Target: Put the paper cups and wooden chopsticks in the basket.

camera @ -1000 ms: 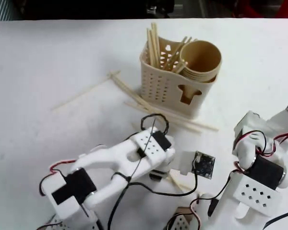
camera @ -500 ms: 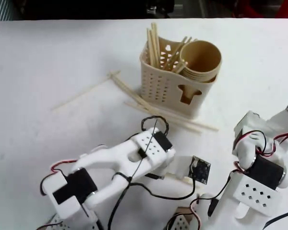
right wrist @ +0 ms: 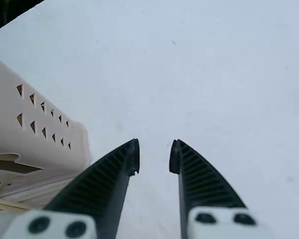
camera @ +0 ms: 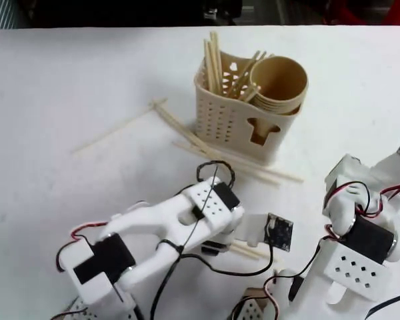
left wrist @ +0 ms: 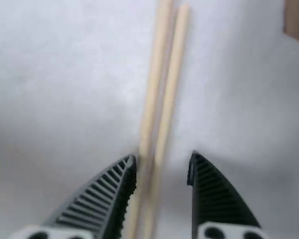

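A cream perforated basket (camera: 233, 120) stands at the table's middle back, with stacked paper cups (camera: 278, 83) and several wooden chopsticks (camera: 215, 57) in it. More chopsticks (camera: 187, 137) lie loose on the table to its left and front. A pair of chopsticks (camera: 248, 251) lies near the front by the left arm (camera: 167, 227). In the left wrist view this pair (left wrist: 162, 99) runs between the fingers of my open left gripper (left wrist: 162, 167), low over the table. My right gripper (right wrist: 152, 152) is slightly open with nothing in it, beside the basket wall (right wrist: 35, 134).
The right arm (camera: 360, 240) sits folded at the front right. One thin chopstick (camera: 117, 131) lies apart at the left of the white table (camera: 67, 80). Cables trail from both arms along the front edge.
The left arm's wrist has shifted a little over the front pair of chopsticks, which now shows more fully. The right arm has kept still.
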Robot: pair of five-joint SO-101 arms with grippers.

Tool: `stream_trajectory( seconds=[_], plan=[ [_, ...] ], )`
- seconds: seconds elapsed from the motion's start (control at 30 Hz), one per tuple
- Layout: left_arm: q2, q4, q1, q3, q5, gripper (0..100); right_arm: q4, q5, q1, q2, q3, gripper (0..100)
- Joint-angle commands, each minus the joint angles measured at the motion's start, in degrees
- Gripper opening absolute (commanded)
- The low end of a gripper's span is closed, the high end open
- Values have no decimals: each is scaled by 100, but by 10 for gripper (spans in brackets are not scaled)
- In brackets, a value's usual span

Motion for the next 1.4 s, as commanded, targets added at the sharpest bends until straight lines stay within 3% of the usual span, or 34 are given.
stream_trajectory(
  seconds=[0.0,0.17,0.4,0.5,0.87,1.37],
  plan=[
    [40,-9,40,-193,-79,162,13,9,75,-110,-237,112],
    [637,360,31,-835,-44,158,13,9,75,-110,-237,112],
    [1789,1371,127,-2119,-44,22,13,9,75,-110,-237,112],
    [1807,1442,171,-2127,-44,22,13,9,75,-110,-237,112],
    [171,598,154,-343,281,22,13,9,259,-110,-255,112],
    [-1640,668,-690,703,607,22,13,9,259,-110,-255,112]
  ],
)
